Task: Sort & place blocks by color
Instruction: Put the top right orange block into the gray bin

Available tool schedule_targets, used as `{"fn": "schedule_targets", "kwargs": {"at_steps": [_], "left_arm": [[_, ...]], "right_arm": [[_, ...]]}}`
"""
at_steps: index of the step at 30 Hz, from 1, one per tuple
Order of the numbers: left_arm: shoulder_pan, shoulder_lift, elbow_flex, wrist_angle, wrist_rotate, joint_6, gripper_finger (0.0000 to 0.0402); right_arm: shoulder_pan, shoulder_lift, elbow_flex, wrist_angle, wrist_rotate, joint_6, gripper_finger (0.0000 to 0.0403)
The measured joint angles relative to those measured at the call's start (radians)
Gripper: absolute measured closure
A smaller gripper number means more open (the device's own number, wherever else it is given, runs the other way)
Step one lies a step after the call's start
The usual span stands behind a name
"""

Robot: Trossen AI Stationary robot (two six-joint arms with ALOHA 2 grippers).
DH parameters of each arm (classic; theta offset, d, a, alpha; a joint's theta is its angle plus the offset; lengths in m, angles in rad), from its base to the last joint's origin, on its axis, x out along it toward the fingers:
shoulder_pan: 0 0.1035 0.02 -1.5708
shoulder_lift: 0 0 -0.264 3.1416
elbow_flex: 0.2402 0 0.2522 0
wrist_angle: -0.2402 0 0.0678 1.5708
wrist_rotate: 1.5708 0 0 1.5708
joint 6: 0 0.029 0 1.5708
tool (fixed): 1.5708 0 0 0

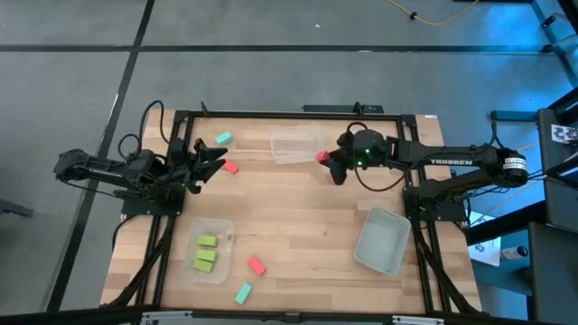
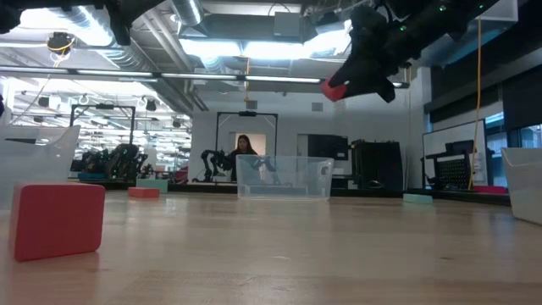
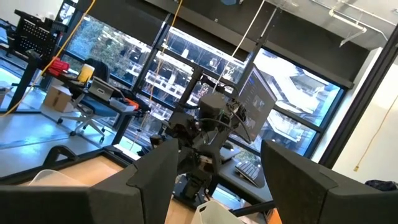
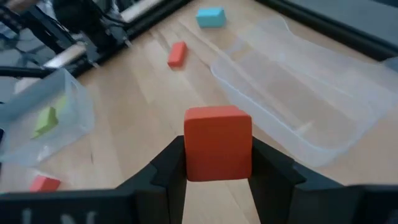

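My right gripper (image 4: pixel 217 163) pinches a red-pink block (image 4: pixel 218 143) between its two dark, matte fingers (image 4: pixel 166 168); the block is a smooth, square-faced slab with soft edges, held in the air just beside the rim of an empty clear tub (image 1: pixel 296 144) at the far middle of the table (image 1: pixel 298 217). That tub is thin, glossy plastic with rounded corners. My left gripper (image 1: pixel 206 161) waits at the table's far left with its angular black fingers (image 3: pixel 155 174) spread apart and nothing between them. Just beside it lie a second red-pink block (image 1: pixel 230 167) and a teal block (image 1: pixel 223 138), flat on the pale wood grain. Nearer, a second clear tub (image 1: pixel 209 250) holds three lime green blocks (image 1: pixel 205 255) in a row. Another red-pink block (image 1: pixel 256 264) and another teal block (image 1: pixel 243 292) lie just outside it. A third tub (image 1: pixel 381 240) stands empty on the near right.
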Motion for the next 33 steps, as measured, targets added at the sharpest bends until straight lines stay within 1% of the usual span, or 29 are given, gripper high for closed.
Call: {"fn": "schedule_targets", "kwargs": {"at_steps": [3, 10, 13, 19, 24, 28, 31, 33], "left_arm": [[0.0, 0.0, 0.0, 0.0, 0.0, 0.0, 0.018], [0.0, 0.0, 0.0, 0.0, 0.007, -0.002, 0.018], [0.0, 0.0, 0.0, 0.0, 0.033, -0.002, 0.018], [0.0, 0.0, 0.0, 0.0, 0.063, -0.021, 0.018], [0.0, 0.0, 0.0, 0.0, 0.165, -0.077, 0.018], [0.0, 0.0, 0.0, 0.001, 0.238, -0.151, 0.018], [0.0, 0.0, 0.0, 0.001, 0.294, -0.181, 0.018], [0.0, 0.0, 0.0, 0.001, 0.314, -0.179, 0.018]], "right_arm": [[0.0, 0.0, 0.0, 0.059, -0.028, -0.004, 0.0268], [0.0, 0.0, 0.0, 0.186, -0.133, -0.01, 0.0268], [0.0, 0.0, 0.0, 0.228, -0.179, -0.002, 0.0268], [0.023, 0.0, 0.0, 0.278, -0.198, 0.0, 0.0268], [0.054, 0.0, 0.0, 0.359, -0.234, 0.027, 0.0268], [0.08, 0.0, 0.0, 0.398, -0.234, 0.058, 0.0268], [0.097, 0.0, 0.0, 0.42, -0.233, 0.083, 0.0268], [0.108, 0.0, 0.0, 0.437, -0.223, 0.082, 0.0268]]}}
